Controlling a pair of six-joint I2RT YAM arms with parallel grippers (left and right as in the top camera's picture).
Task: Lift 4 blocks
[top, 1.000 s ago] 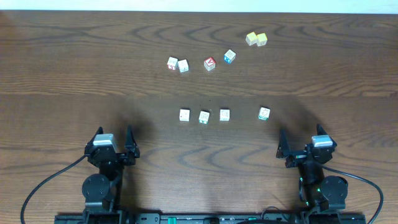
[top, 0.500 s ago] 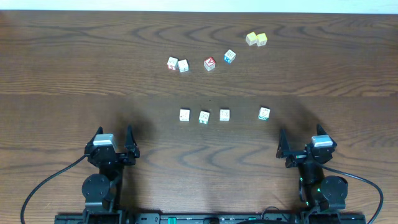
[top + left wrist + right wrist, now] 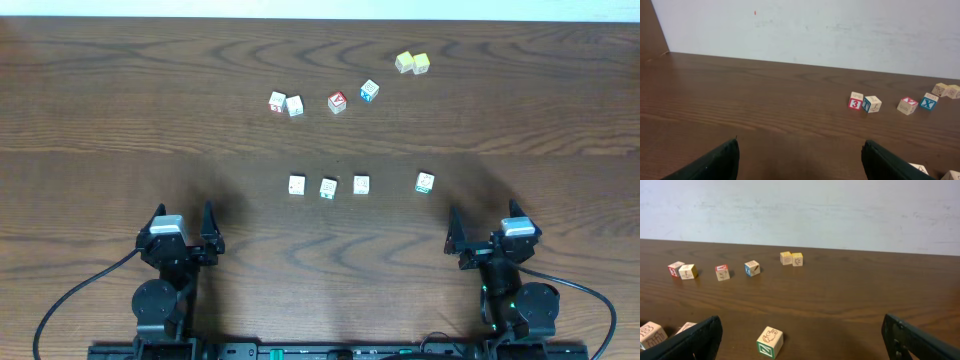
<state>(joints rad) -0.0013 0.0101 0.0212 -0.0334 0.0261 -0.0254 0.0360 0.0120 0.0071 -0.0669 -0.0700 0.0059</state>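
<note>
Spread wide and empty, the left gripper and right gripper sit at the table near edge, four white blocks in a row beyond.

Two black arms with matching black grippers.
Left gripper and right gripper have tapered fingers. Behind each are a pale grey block, a round joint and a thin cable.

blocks closely spaced, rightmost block apart, open table
</note>
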